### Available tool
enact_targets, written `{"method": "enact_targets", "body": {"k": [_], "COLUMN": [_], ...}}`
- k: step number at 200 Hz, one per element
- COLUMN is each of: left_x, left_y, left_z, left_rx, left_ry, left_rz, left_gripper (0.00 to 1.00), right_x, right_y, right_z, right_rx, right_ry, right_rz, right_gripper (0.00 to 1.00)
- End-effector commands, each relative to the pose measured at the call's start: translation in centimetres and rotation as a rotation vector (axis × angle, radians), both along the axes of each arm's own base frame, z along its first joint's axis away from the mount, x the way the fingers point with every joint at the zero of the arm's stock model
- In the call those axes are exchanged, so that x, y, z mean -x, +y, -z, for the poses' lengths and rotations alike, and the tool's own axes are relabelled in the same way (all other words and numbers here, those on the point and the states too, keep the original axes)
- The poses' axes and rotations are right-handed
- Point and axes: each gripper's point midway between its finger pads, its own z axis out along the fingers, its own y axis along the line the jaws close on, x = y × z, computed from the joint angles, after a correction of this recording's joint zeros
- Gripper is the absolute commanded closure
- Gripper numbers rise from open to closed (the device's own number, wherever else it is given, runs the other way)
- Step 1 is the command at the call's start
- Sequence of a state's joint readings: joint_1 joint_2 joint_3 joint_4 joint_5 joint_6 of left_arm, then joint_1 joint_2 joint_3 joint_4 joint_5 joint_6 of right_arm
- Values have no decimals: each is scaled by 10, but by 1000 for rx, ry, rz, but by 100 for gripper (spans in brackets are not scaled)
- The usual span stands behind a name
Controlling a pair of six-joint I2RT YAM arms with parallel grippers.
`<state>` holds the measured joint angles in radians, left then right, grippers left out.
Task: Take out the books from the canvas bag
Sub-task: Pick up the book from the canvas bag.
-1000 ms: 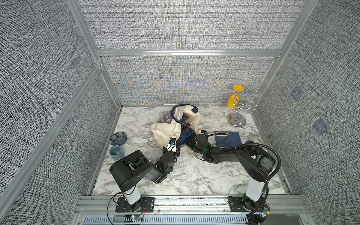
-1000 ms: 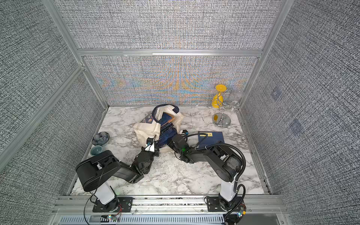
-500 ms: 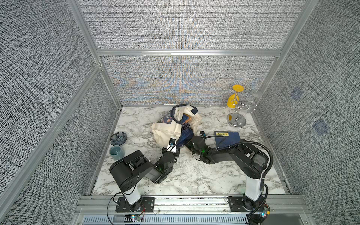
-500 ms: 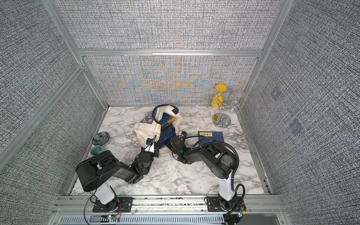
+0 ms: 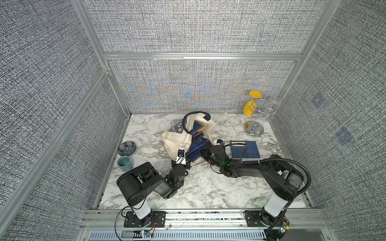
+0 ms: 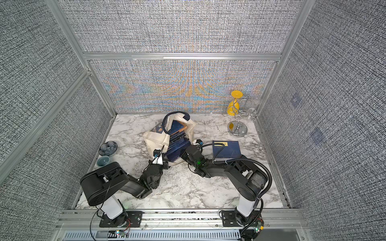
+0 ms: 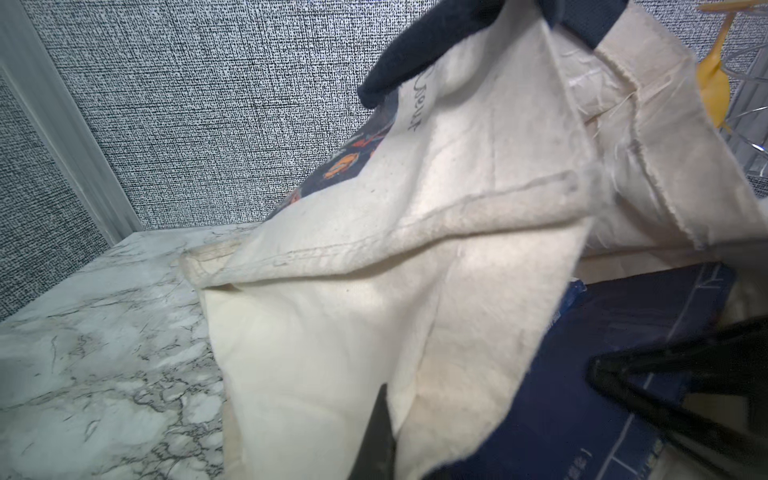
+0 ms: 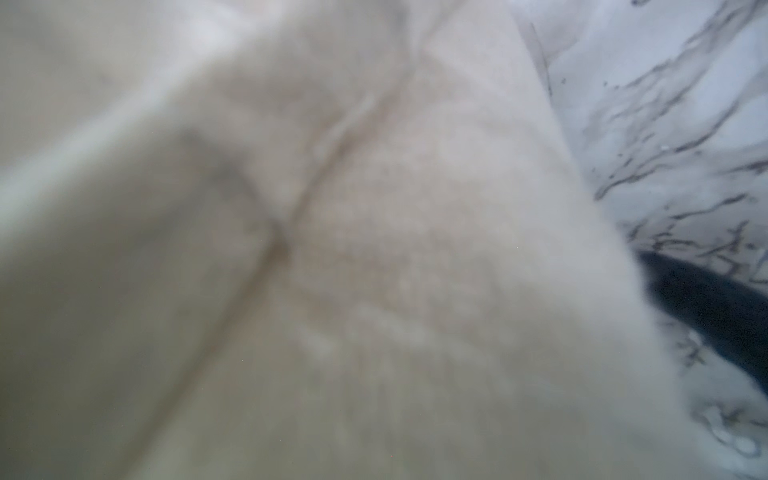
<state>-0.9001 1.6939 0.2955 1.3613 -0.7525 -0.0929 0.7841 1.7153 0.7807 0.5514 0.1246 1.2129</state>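
The cream canvas bag (image 5: 177,139) (image 6: 156,139) lies on its side mid-table, navy handle looping at the back. Several navy books (image 5: 197,144) (image 6: 177,144) spill from its mouth toward the front. Another navy book (image 5: 244,149) (image 6: 226,149) with a yellow label lies flat to the right. My left gripper (image 5: 186,162) (image 6: 166,162) is shut on the bag's front fabric edge (image 7: 415,208); one dark finger (image 7: 378,436) shows against the cloth. My right gripper (image 5: 205,155) (image 6: 184,155) sits shut at the right edge of the spilled books. Blurred bag cloth (image 8: 332,249) fills its wrist view and hides its fingers.
A blue flower dish (image 5: 127,148) and a teal cup (image 5: 125,163) stand at the left edge. A chrome glass stand (image 5: 253,130) with a yellow glass is at the back right. Grey walls enclose three sides of the marble table (image 5: 208,187).
My right gripper has gone from partly open to shut. The left arm and the bag have stayed put.
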Motion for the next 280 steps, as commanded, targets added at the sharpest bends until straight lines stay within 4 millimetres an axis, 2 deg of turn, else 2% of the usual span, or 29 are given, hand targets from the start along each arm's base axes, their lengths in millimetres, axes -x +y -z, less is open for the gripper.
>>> {"method": "enact_targets", "body": {"k": [1,33,65,102,142,225,256,280], "left_x": [0,-2,-1,-2,-1,2,5,6], "left_y": [10,11,12,14,16,22,25,28], "left_z": [5,6,11,12,12,9,8,10], "left_rx": [2,-2,21,23,35,88,97,89], "left_ry": [26,52,67,69,67,51,45,41], "left_rz": [-54,-73,-80,-92,-99,-109,-115,-117], "left_gripper": [100,100,100,100,100,100,100,100], "right_x": [4,17,28,38,49,76,75,76], "right_y": [13,22,24,41,42,4,-32,-70], "right_z": [-30,-47,-54,-86,-94,-150,-161,-176], "right_rx": [-21,-29,-17,-30,-7,92,146,169], "right_ry": [-90,-110,-118,-194,-184,-392,-445,-508], "right_rz": [-103,-203,-281,-451,-521,-563,-449,-318], "right_gripper": [100,100,100,100,100,100,100,100]}}
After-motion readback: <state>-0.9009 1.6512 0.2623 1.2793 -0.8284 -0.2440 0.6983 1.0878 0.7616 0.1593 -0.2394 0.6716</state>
